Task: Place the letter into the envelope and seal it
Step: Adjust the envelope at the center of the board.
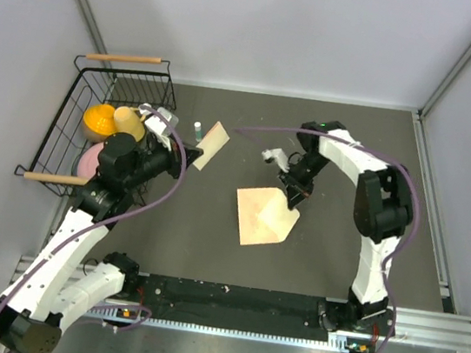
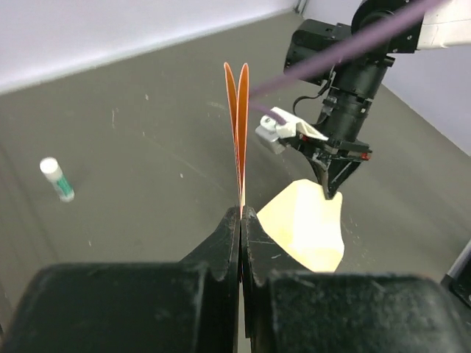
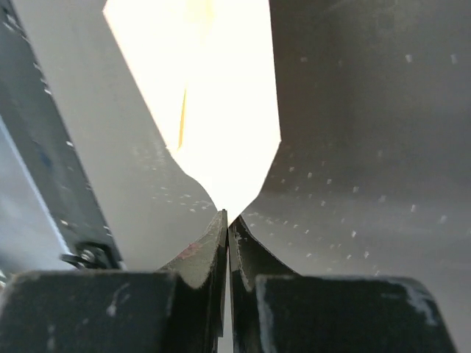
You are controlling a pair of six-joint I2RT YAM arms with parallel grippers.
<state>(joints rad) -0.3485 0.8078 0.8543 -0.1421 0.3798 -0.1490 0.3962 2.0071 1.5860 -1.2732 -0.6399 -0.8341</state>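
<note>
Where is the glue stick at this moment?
In the top view, the glue stick is on the left half of the table, between the wire basket and the folded letter.

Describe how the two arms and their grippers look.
The left arm and right arm have white shell links joined by bulky black joint housings. A purple cable loops along each arm. A small white camera mount sits at each wrist. The left gripper and right gripper are black, each with two tapered fingers, scuffed and dusty.
</note>
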